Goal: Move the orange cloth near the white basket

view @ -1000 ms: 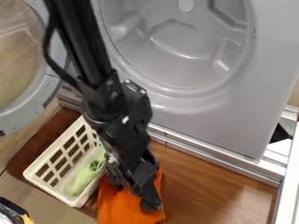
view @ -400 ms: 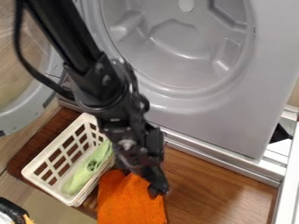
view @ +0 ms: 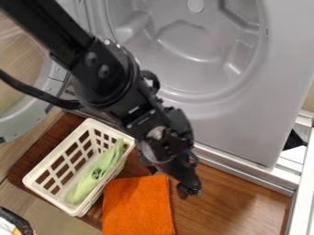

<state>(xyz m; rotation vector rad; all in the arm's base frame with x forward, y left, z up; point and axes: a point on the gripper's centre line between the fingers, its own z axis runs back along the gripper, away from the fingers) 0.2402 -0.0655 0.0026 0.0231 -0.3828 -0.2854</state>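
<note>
Cloth (view: 136, 206) laid out next to the white basket (view: 58, 164)

At the far left stands a round, open door (view: 52, 85), its clear centre partly behind the black arm (view: 101, 73), which slants in from the upper left with a cable (view: 36, 93) looping beside it. In the lower left corner is part of a black and yellow object (view: 17, 221), too cut off to name.

Next comes the basket, upright, with slotted sides, set at an angle on the brown wooden surface (view: 242, 199). A pale green item (view: 98, 172) with a small dark mark lies lengthwise inside it, one end up by the rim nearest the arm.

Just to the right of the basket is the orange cloth, spread mostly flat on the wood, its lower part running out of view. Its upper left corner is close to the basket's side; whether the two touch, I cannot tell.

Right of the cloth's upper corner, the black hand (view: 184, 181) points down and to the right, low over the wood. Whether it is open or closed, I cannot tell.

Behind it rises a grey panel (view: 279, 59) with a large round recess (view: 184, 50), and pale rails (view: 299, 176) line the right edge.
</note>
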